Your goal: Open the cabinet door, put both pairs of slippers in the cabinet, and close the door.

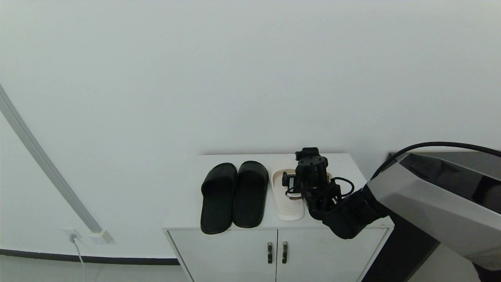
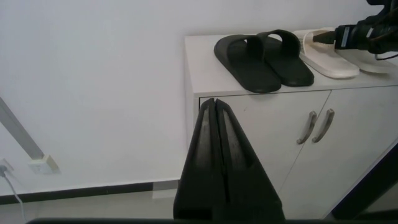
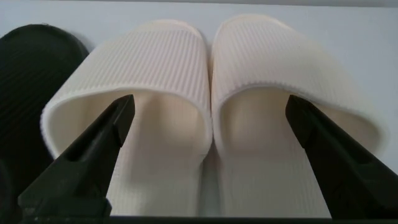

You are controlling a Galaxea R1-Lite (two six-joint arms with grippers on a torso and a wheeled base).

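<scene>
Plainly, from the head view the cabinet [image 1: 219, 250] stands against the wall with both doors shut and its two handles [image 1: 277, 252] side by side. On its top, the black slippers [image 1: 234, 196] overhang the front edge, and the cream slippers [image 1: 287, 203] lie just beside them under the right arm [image 1: 344, 211]. A wall socket [image 1: 72, 236] sits low, well to the left. The left wrist view shows the left gripper [image 2: 216, 124], fingers pressed together and holding nothing, in open room before the cabinet's left corner. The right wrist view shows the right gripper [image 3: 208, 124], fingers spread wide (one at the opening of each cream slipper), grasping neither.
</scene>
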